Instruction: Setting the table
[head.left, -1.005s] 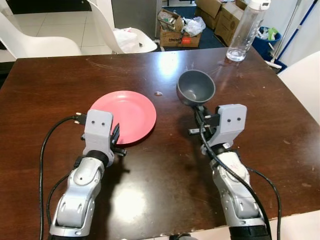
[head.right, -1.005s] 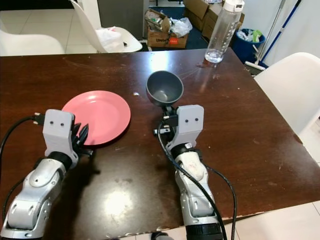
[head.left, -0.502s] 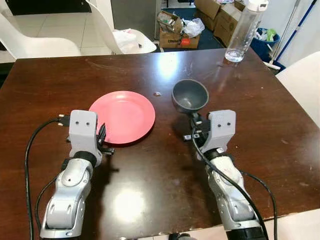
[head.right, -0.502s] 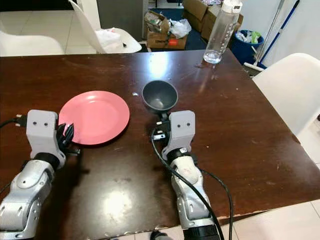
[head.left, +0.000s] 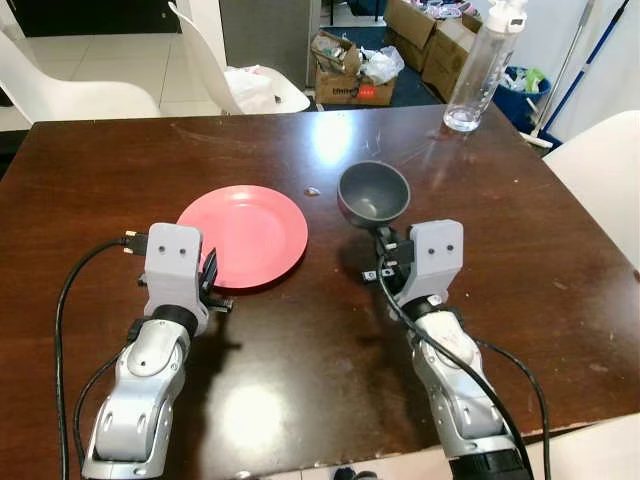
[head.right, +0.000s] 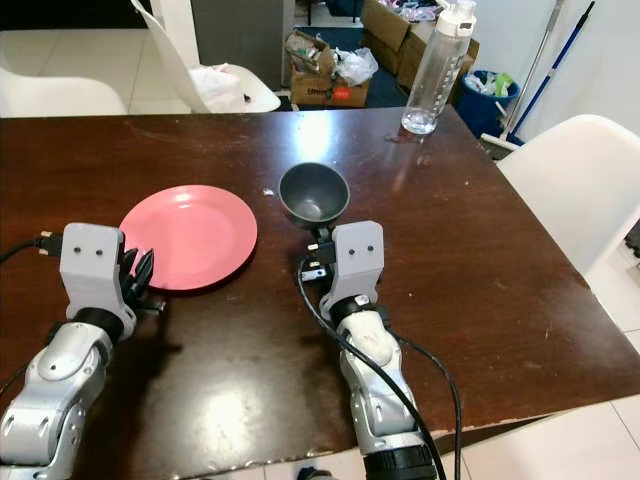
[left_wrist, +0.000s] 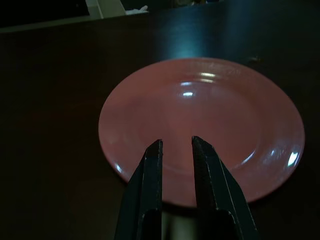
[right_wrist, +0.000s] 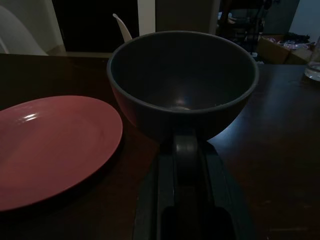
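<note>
While your right gripper (head.left: 380, 238) sits just right of centre in the left eye view, its two black fingers are pinched on the handle of the dark grey round cup (head.left: 373, 193), with one finger on each side of the handle in the right wrist view. The cup tilts a little toward you, and you cannot tell whether its base touches the dark brown wooden table (head.left: 520, 250) or hangs just above it.

Your left gripper (head.left: 214, 285) is in the lower left of the frame, at the near edge of the flat round pink plate (head.left: 244, 235). In the left wrist view its fingers (left_wrist: 150, 172) are spread a narrow gap apart, with their tips over the plate's near rim and nothing held between them. You cannot tell whether they touch the plate.

The plate lies flat on the table, left of centre. The cup is just beside it to the right, and the two are apart. A tiny pale crumb (head.left: 314, 190) lies on the wood between them, toward the far side.

At the upper right of the frame, a tall clear plastic bottle with a white cap (head.left: 478, 64) stands upright near the table's far edge. White moulded chairs (head.left: 70, 95) stand beyond the table at the upper left, and open cardboard boxes (head.left: 345, 70) sit on the floor at the top centre.
</note>
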